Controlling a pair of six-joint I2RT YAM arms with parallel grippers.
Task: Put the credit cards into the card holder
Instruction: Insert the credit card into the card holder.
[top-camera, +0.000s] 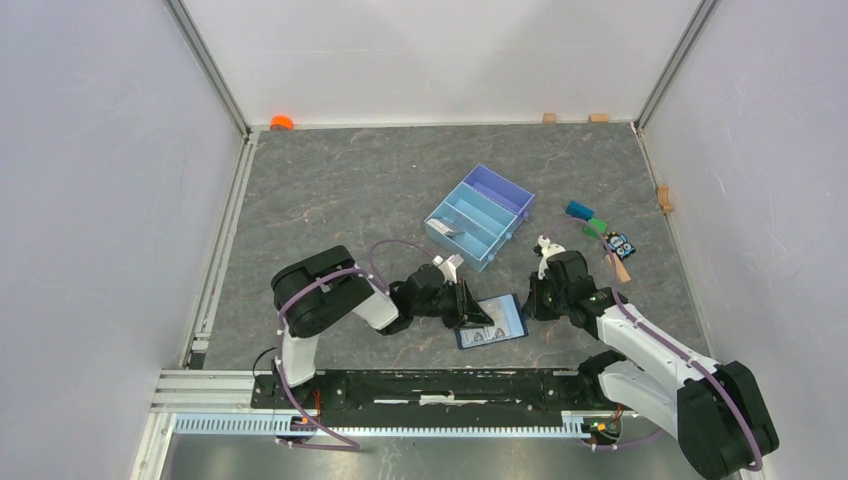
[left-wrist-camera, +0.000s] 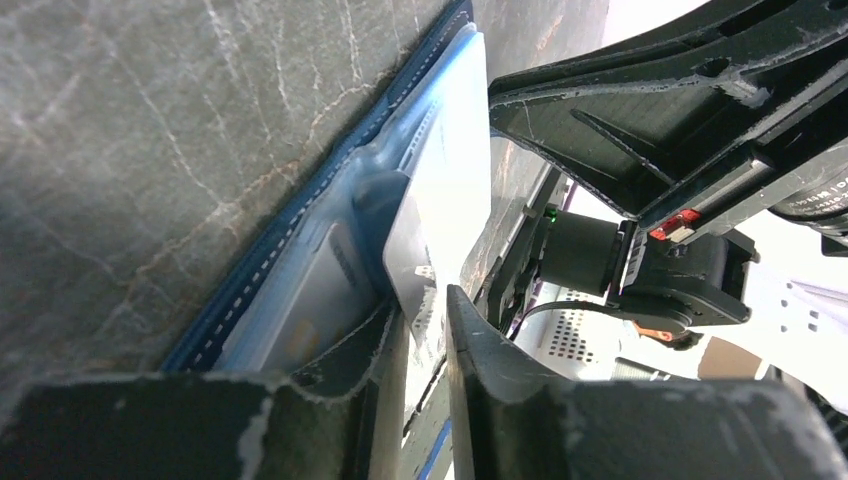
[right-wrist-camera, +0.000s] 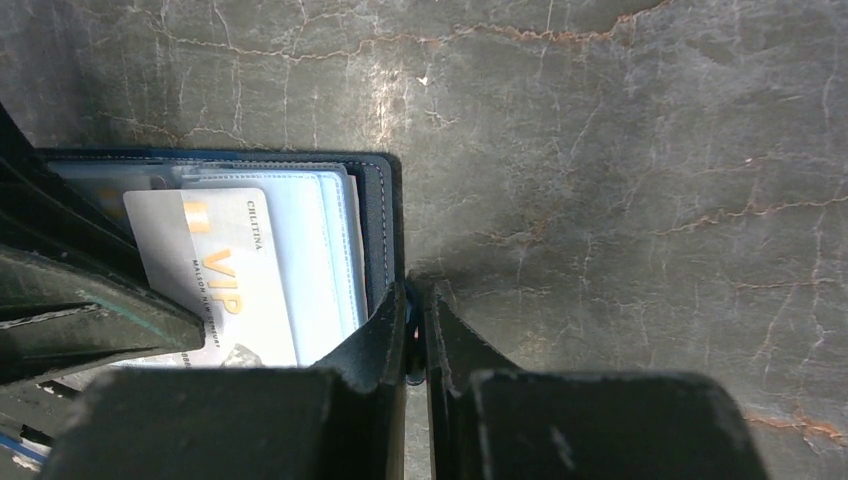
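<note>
Card holder (top-camera: 497, 324) is laid open near the middle of the counter (top-camera: 330, 190)'s near edge. Its right edge is pinched by the right gripper (right-wrist-camera: 414, 300), jaws nearly closed on it. This is judged an anchor, so the holder isn't shoved along while a card is pushed in. VIP credit card (right-wrist-camera: 225, 270) is seated partway in a light-blue pocket, its tail end between the left gripper (left-wrist-camera: 425, 310)'s jaws. Only a narrow gap is seen there; clamped or freed cannot be told. A second credit card (top-camera: 446, 231) is parked in the tray (top-camera: 508, 193) further back, to be fetched next.
</note>
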